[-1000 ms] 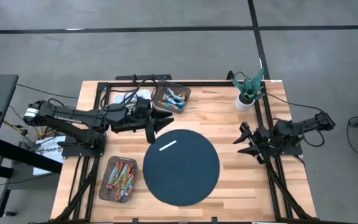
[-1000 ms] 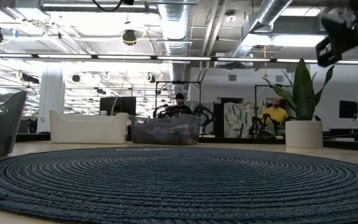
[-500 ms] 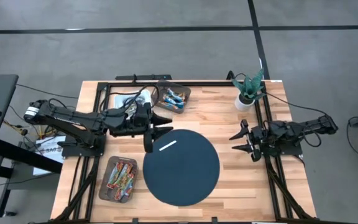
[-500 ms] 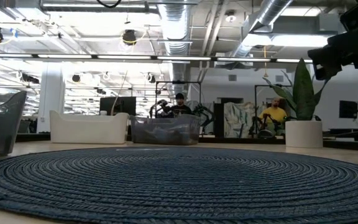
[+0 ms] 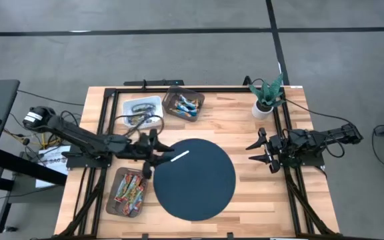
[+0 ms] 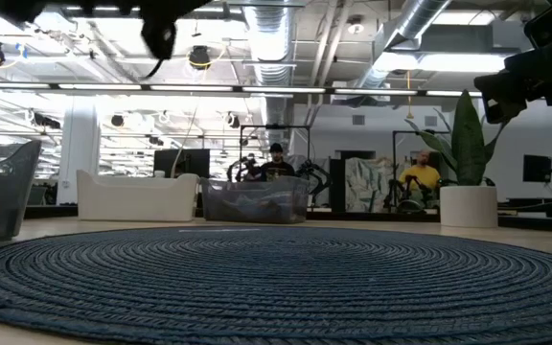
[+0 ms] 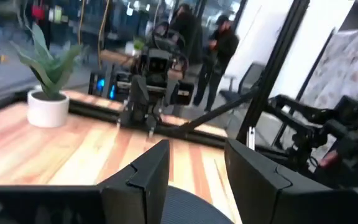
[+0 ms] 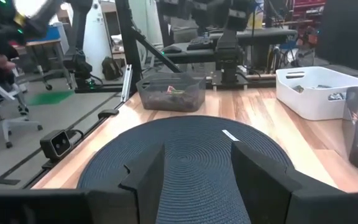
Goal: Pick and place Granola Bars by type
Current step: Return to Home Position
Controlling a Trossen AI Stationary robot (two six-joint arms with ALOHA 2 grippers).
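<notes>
Spread and empty, the left pincer [image 5: 156, 153] hangs over the left edge of the round dark mat [image 5: 199, 190], just beside one end of the thin white strip [image 5: 180, 156] that lies on the mat. Its wrist view shows the two dark fingers [image 7: 143, 180] apart with nothing between them. In the low view its arm shows only at the top, high above the mat.

At the right side of the wooden table [image 5: 259, 200] the right pincer [image 5: 257, 152] points toward the mat, well apart from it. Its fingers [image 8: 145, 177] are also spread and hold nothing.

All the granola bars are in three bins, and none lie on the mat. Blue-wrapped bars [image 5: 187, 105] sit in the clear bin [image 5: 201, 99] at the back of the table. Just beside it to the left, the white bin [image 5: 127, 100] holds a few bars [image 5: 139, 108] whose colour I cannot tell for sure. Red and orange bars [image 5: 129, 189] fill the clear bin [image 5: 143, 208] at the front left, next to the mat.

A small potted plant [image 5: 267, 95] stands at the back right corner. Two people show far off in the room behind the table.
</notes>
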